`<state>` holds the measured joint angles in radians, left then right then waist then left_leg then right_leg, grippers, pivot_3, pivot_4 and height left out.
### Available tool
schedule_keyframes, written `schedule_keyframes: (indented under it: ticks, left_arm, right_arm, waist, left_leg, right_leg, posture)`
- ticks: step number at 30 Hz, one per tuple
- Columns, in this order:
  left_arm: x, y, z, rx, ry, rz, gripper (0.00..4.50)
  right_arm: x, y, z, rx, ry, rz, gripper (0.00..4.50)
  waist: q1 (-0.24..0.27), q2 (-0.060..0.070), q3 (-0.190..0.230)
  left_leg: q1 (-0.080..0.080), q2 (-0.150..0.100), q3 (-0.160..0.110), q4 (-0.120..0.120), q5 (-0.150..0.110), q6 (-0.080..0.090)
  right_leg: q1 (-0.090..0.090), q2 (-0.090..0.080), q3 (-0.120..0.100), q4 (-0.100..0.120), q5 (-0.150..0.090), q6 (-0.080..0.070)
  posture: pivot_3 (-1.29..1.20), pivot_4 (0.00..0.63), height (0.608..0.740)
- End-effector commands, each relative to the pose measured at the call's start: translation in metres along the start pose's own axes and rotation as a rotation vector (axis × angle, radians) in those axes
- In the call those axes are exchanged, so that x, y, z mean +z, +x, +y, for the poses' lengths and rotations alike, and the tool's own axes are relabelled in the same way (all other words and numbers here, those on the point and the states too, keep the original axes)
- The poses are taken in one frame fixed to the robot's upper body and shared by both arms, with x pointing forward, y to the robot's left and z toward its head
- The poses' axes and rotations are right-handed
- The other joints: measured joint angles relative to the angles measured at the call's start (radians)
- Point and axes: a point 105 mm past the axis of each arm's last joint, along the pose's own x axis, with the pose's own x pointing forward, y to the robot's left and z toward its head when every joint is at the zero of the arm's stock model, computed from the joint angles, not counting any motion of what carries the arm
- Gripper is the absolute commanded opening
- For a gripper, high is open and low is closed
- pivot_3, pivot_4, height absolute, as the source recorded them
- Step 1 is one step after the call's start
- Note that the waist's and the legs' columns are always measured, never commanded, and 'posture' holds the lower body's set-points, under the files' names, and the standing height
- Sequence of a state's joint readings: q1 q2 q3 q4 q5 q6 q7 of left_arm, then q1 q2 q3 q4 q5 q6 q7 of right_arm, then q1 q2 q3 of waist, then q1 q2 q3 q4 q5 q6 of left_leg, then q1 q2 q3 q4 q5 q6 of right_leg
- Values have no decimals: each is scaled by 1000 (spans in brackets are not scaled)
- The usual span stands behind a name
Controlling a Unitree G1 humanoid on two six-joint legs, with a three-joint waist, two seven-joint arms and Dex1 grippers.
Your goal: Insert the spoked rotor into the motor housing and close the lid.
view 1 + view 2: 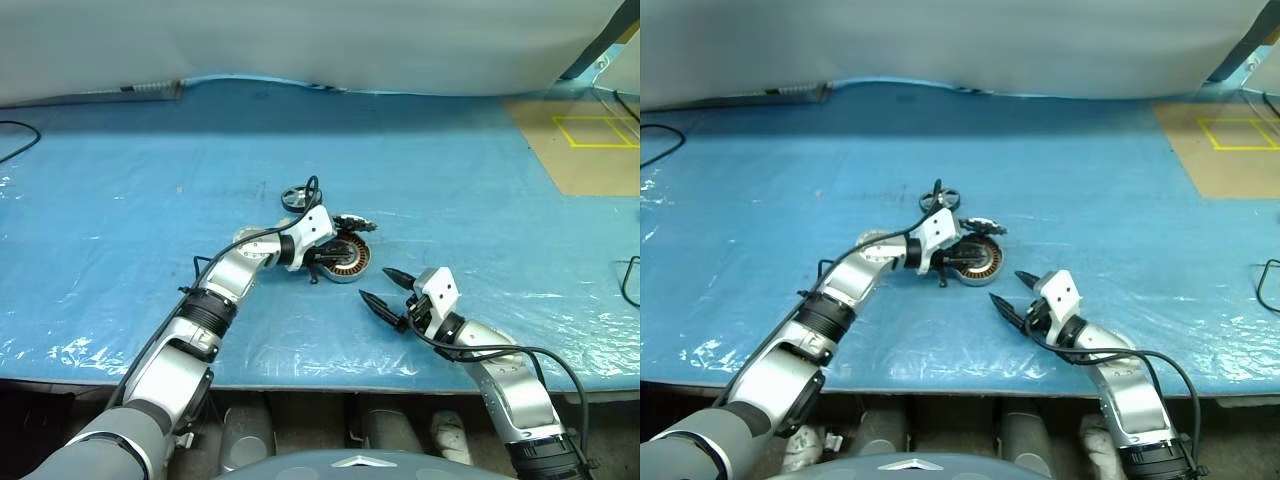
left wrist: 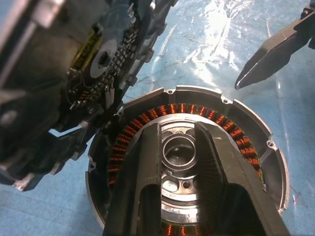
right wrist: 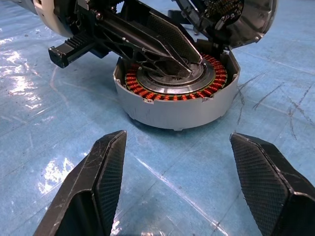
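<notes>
The motor housing (image 1: 354, 263) sits mid-table, its copper windings (image 2: 231, 132) ringing a silver hub. Its lid (image 1: 356, 222) stands tilted open at the far rim, its inner face (image 2: 106, 61) towards the housing. The spoked rotor (image 1: 297, 196) lies flat on the sheet just behind my left hand. My left gripper (image 2: 178, 129) lies across the housing's top, fingers narrowly parted over the hub with its central ring between them. My right gripper (image 3: 178, 136) hovers wide open and empty just in front of the housing (image 3: 172, 110), slightly to its right.
A crinkled blue sheet (image 1: 150, 220) covers the table, whose front edge runs close below my arms. A brown board with a yellow tape square (image 1: 590, 135) lies at the back right. Black cables lie at the far left (image 1: 15, 135) and the right edge (image 1: 630, 280).
</notes>
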<state>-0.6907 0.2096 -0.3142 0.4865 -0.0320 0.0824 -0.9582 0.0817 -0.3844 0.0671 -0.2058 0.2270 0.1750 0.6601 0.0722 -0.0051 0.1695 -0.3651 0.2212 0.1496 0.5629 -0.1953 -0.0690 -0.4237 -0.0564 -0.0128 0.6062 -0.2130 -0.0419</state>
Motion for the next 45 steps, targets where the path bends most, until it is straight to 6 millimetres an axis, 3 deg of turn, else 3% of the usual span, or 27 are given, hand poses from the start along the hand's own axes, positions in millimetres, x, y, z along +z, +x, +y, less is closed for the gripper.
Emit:
schedule_keyframes:
  ticks: [1, 4, 5, 12, 15, 19, 26, 29, 32, 35, 40, 45]
  left_arm:
    - [1, 0, -1, -14, 19, 7, 665]
    - [-1, -3, 0, -13, 16, 12, 665]
    - [-1, -4, 0, -12, 15, 12, 1387]
    - [7, -14, -2, -5, -22, -49, 3720]
    - [15, -20, -7, -23, -42, -89, 3720]
    - [22, -28, -12, -30, -46, -109, 2708]
    - [22, -49, -15, 23, -74, -152, 135]
    - [15, -61, -17, 73, -60, -171, 34]
    - [6, -71, -20, 129, -49, -191, 0]
    - [-5, -83, -21, 240, -59, -219, 0]
    - [-20, -95, -40, 298, -106, -255, 0]
    - [-32, -99, -47, 346, -115, -252, 0]
  right_arm:
    - [8, 0, 4, 17, -12, -25, 3562]
    - [8, 0, 4, 17, -11, -20, 3562]
    - [7, 0, 4, 18, -11, -19, 3562]
    - [12, -1, 0, 14, -14, -24, 3562]
    - [14, -4, -2, 12, -15, -24, 3562]
    - [17, -6, -5, 11, -17, -25, 3562]
    - [41, -5, -16, -30, 14, 7, 3562]
    - [57, -1, -13, 4, 31, 16, 3562]
    - [69, 4, -7, 54, 26, 27, 2979]
    - [75, 11, 3, 117, -6, 56, 1957]
    - [66, 27, 5, 132, -19, 201, 101]
    - [79, 43, 7, 153, -12, 216, 44]
  waist:
    - [0, 0, 0]
    - [0, 0, 0]
    - [0, 0, 0]
    - [-1, 0, 0]
    - [-1, 0, 0]
    - [-1, 0, 0]
    - [-3, 0, 0]
    - [-4, 1, 0]
    - [-2, 1, 0]
    - [-2, 1, 0]
    - [-2, 1, 0]
    - [-2, 1, 0]
  left_leg:
    - [0, 0, 0, 0, 0, 0]
    - [0, 0, 0, 0, 0, 0]
    - [0, 0, 0, 0, 0, 0]
    - [0, 0, 0, 0, 0, 0]
    - [0, 0, 0, 0, 0, 0]
    - [0, 0, 0, 0, 0, 0]
    - [1, 0, 0, 0, 0, 0]
    - [1, 1, 0, -1, 0, 0]
    - [1, 1, 0, -1, 0, 0]
    - [1, 1, 0, -1, 0, 0]
    - [1, 1, 0, -1, 0, 0]
    - [4, 1, 0, -1, 0, 0]
  right_leg:
    - [0, 0, 0, 0, 0, 0]
    - [0, 0, 0, 0, 0, 0]
    - [0, 0, 0, 0, 0, 0]
    - [0, 0, 0, 0, 0, 0]
    - [0, 0, 0, 0, 0, 0]
    - [0, 0, 0, 0, 0, 0]
    - [0, 0, 0, 0, 0, 0]
    - [0, 0, 0, 0, 0, 0]
    - [0, 0, 0, 0, 0, 0]
    - [0, 0, 0, -1, 0, 0]
    - [0, 0, 0, 0, 0, 0]
    - [0, 0, 0, 0, 0, 0]
  posture:
    - [0, 150, 740]
    - [0, 150, 740]
    - [0, 150, 740]
    - [0, 150, 740]
    - [0, 150, 740]
    - [0, 150, 740]
    - [0, 150, 740]
    - [0, 150, 740]
    - [0, 150, 740]
    - [0, 150, 740]
    - [0, 150, 740]
    - [0, 150, 740]
